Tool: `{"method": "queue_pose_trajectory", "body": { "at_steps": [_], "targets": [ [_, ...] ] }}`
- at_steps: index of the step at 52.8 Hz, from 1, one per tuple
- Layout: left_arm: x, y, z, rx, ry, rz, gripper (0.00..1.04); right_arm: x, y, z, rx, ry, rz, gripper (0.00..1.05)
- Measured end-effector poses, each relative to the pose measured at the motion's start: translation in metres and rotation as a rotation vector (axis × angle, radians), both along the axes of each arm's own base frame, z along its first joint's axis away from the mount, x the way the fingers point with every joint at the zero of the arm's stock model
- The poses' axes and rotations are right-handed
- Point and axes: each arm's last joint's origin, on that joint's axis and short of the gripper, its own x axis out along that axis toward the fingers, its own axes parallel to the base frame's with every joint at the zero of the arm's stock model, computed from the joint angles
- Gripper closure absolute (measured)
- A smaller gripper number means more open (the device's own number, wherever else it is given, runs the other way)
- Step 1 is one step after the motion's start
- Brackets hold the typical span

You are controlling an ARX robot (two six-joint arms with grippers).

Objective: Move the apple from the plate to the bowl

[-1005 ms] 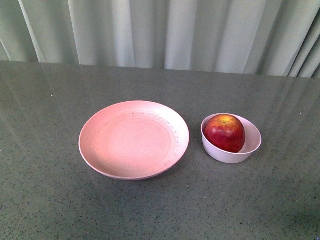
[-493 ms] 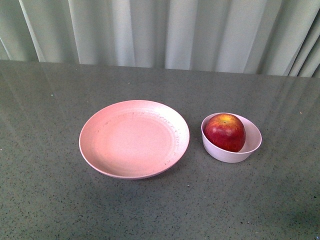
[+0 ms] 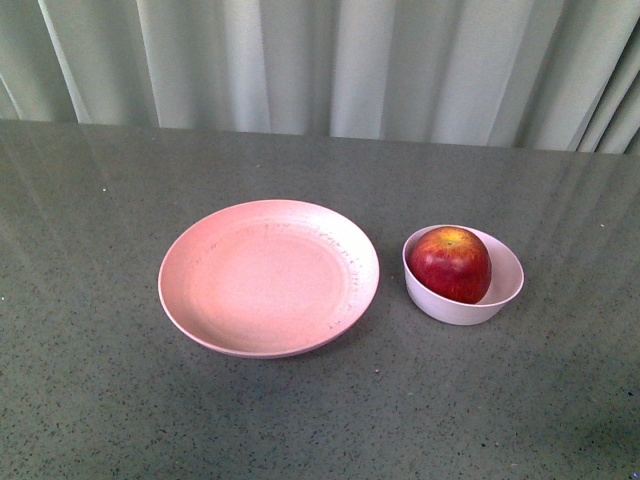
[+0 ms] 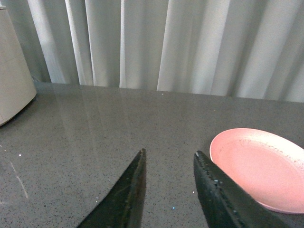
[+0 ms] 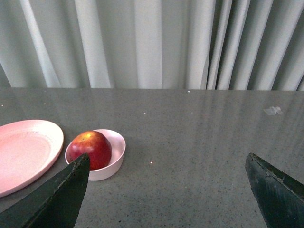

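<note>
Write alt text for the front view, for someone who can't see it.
A dark-red apple sits inside a small pale bowl on a speckled grey table. An empty salmon-pink plate lies just left of the bowl, and pale curtains hang behind; no robot arm is visible.

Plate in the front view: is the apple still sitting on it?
No, the pink plate holds nothing, and the red apple sits inside the small pale bowl beside it.
</note>
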Motion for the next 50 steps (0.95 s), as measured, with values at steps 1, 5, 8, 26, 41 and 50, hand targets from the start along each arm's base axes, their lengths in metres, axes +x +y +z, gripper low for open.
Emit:
{"method": "queue_pose_trajectory", "body": {
  "at_steps": [1,5,8,26,41,50],
  "targets": [
    [0.0,0.0,0.0,0.0,0.0,0.0,0.67,0.0,0.0,0.0,0.0,0.0,0.0,0.09],
    [0.0,0.0,0.0,0.0,0.0,0.0,0.49,0.0,0.0,0.0,0.0,0.0,0.0,0.09],
    [0.0,0.0,0.0,0.0,0.0,0.0,0.35,0.0,0.0,0.0,0.0,0.0,0.0,0.09],
    [0.0,0.0,0.0,0.002,0.0,0.0,0.09,0.0,0.0,0.0,0.0,0.0,0.0,0.09],
    [0.0,0.0,0.0,0.002,0.0,0.0,0.09,0.0,0.0,0.0,0.0,0.0,0.0,0.09],
    [0.0,0.0,0.0,0.002,0.0,0.0,0.09,0.0,0.0,0.0,0.0,0.0,0.0,0.09]
  ]
}}
